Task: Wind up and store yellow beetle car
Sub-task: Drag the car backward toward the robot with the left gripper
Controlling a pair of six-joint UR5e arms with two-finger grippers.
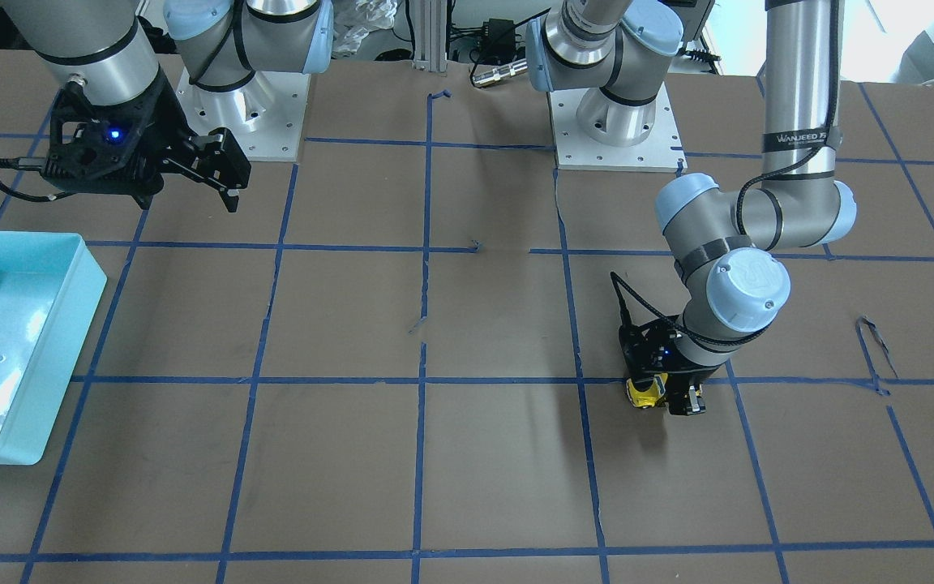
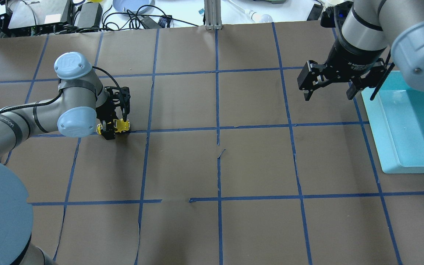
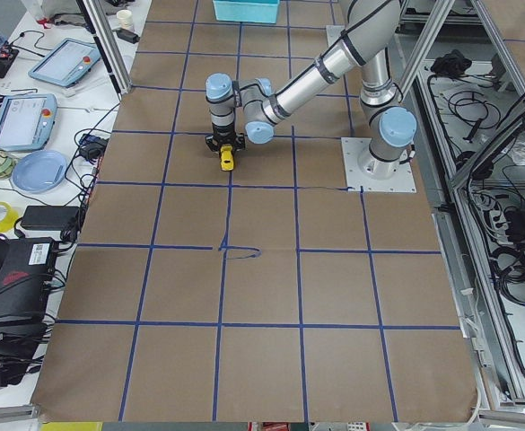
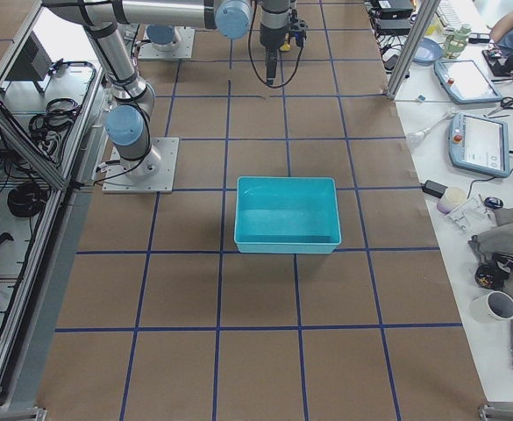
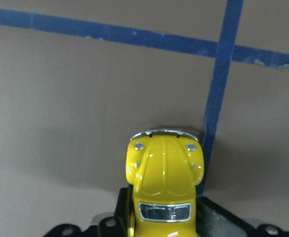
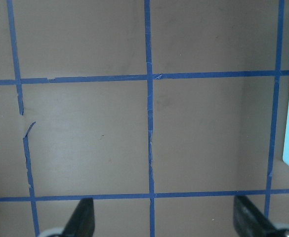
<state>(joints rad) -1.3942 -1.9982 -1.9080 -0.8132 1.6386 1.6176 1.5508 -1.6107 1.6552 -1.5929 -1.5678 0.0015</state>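
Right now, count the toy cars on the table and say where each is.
1. The yellow car is held in the left gripper, beside a tape crossing on the robot's left side, far from the bin. The arms may hide others.

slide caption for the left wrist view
Left gripper shut on the yellow beetle car beside a blue tape line.

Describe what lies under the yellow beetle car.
Under the yellow beetle car: brown table paper and a blue tape line beside its nose. The left gripper clamps its middle; its body covers the wheels and whether they touch the paper.
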